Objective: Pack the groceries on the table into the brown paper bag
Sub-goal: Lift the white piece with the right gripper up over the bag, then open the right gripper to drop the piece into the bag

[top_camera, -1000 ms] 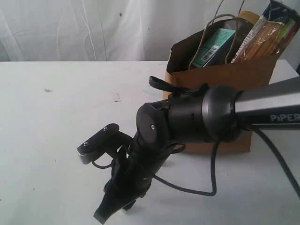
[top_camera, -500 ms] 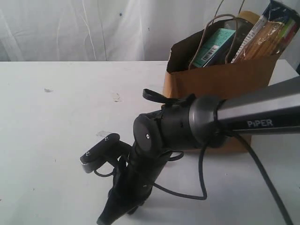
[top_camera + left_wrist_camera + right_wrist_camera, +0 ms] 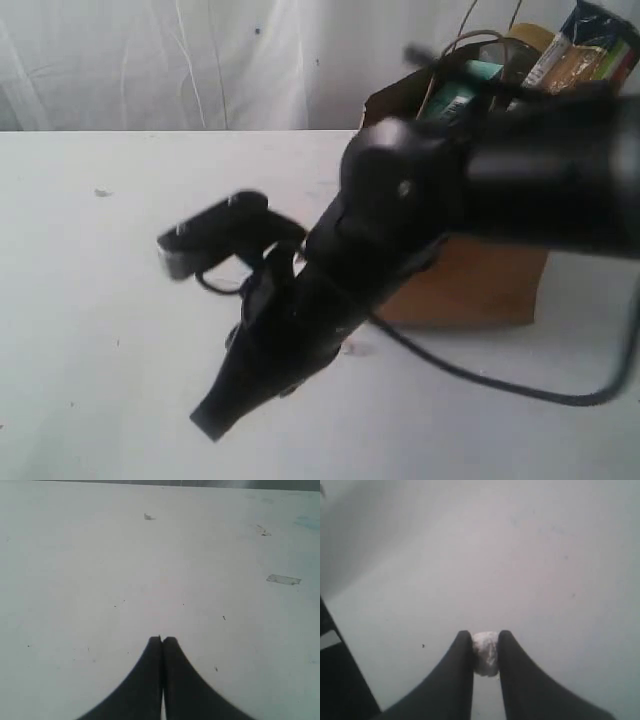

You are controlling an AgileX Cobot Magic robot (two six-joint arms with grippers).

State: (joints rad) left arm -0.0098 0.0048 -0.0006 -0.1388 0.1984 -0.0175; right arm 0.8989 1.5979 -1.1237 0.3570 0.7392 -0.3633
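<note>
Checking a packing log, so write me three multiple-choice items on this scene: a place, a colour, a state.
1. Where is the spaghetti packet? A on the floor; B in the brown paper bag; C in a claw.
2. The lump in the right claw is: A white; B yellow; C teal.
3. The left claw is: A wide open; B shut, empty; C gripping a can.
Answers: B, it sticks out of the bag's top; A, pale against the dark claw; B, jaws meet, nothing between.
</note>
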